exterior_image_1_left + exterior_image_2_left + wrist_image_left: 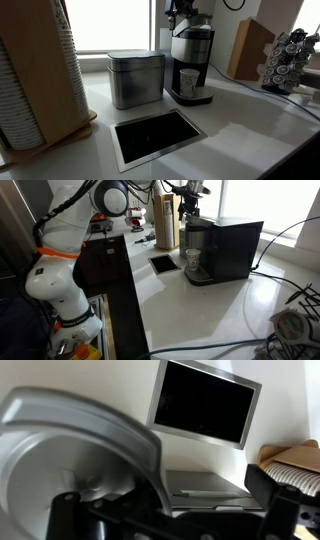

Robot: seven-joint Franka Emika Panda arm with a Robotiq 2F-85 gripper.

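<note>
Pincer (181, 13) spread and empty — lid (80, 450) of the coffee machine (192, 52) just beneath it — handling seemingly not yet begun.

White counter (250, 125) carries coffee machine (190, 62), metal box (136, 78), pod rack (285, 60); square hatch (158, 137) inset.
</note>
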